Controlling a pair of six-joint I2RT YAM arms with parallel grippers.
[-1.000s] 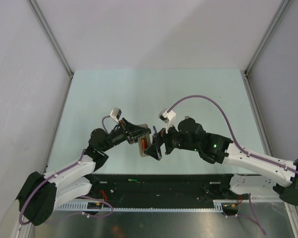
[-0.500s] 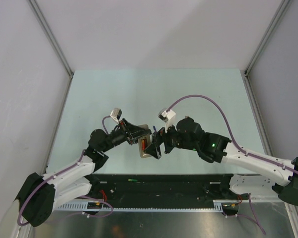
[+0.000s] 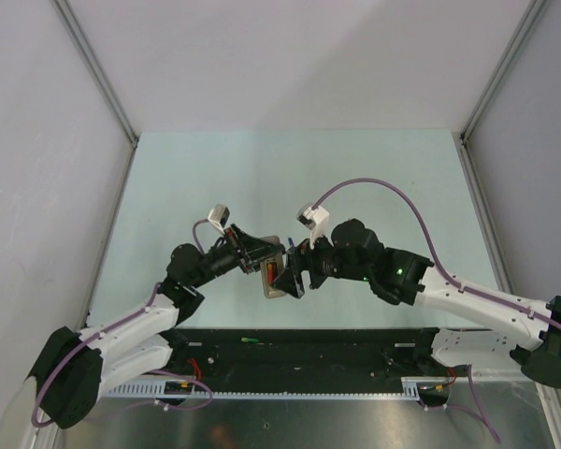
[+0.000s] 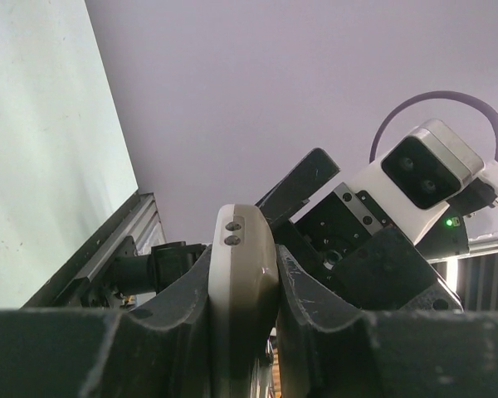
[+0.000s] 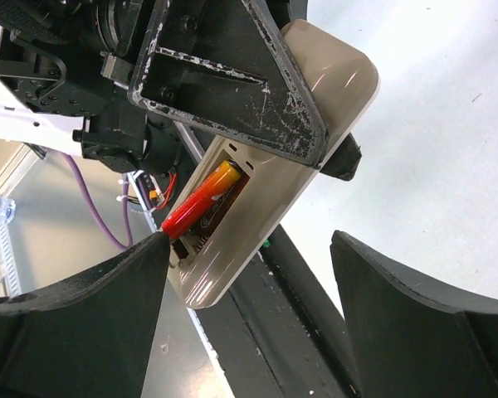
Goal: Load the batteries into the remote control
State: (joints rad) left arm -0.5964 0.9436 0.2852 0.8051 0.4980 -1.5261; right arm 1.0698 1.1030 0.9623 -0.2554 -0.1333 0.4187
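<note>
The left pincer [image 3: 264,262] is clenched on the remote control [image 3: 275,288] and holds it in the air above the pale green worktop [image 3: 299,178], near its front edge. In the left wrist view the two dark fingers press on the broad faces of the handset, which stands on edge between them with its rounded end pointing away from the camera. This seems a good place to hold it. The shell looks like stiff, light plastic, but smooth and a little glossy, so I judge it can slip or turn in the grip if the back is pushed hard.

The battery compartment on the pale back is open and faces the right arm. One red battery [image 5: 196,207] with an orange-yellow end lies inside, along the slot; whether it is fully seated I cannot tell. Its lower end is just beside the tip of one finger of the other arm. The battery is a small hard cylinder, smooth and round, so it will probably roll or spring out under pressure from the side. It is better to take it across its middle, or to press gently from above.

The right pincer [image 5: 249,240] is released — its fingers stand wide apart on either side of the handset and grip nothing.
</note>
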